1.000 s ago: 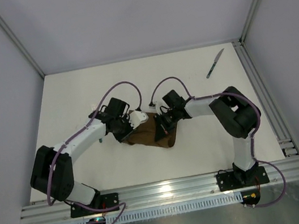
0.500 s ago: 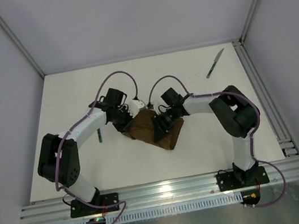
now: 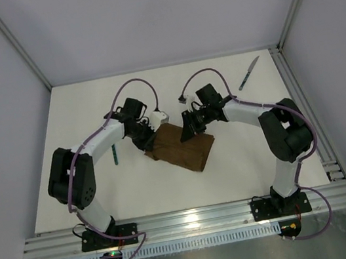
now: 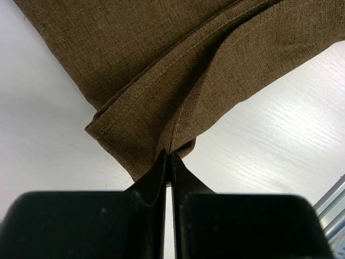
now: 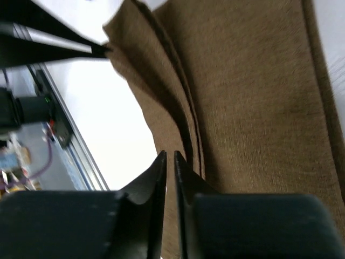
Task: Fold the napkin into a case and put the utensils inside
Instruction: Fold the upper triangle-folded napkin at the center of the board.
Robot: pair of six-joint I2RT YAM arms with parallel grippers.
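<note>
The dark brown napkin [image 3: 183, 148] lies folded into a slanted oblong at the table's middle. My left gripper [image 3: 151, 135] is shut on its near left corner; the left wrist view shows the tips [image 4: 170, 154] pinching a hemmed fold of the napkin [image 4: 188, 81]. My right gripper [image 3: 185, 132] hovers over the far edge, jaws a narrow slit apart [image 5: 168, 155], with layered cloth [image 5: 253, 91] under them and nothing between them. The knife [image 3: 249, 73] lies at the far right. The fork's teal handle [image 3: 115, 154] shows beside the left arm.
Aluminium rails [image 3: 300, 95] run along the right side and the near edge of the white table [image 3: 76, 106]. Grey walls close in the back and both sides. The left arm's forearm [image 3: 99, 145] lies close over the fork.
The right gripper has let go of the cloth and drawn back toward the far edge. The left gripper closed on the corner and pulled it; the bunched napkin now lies flatter.
</note>
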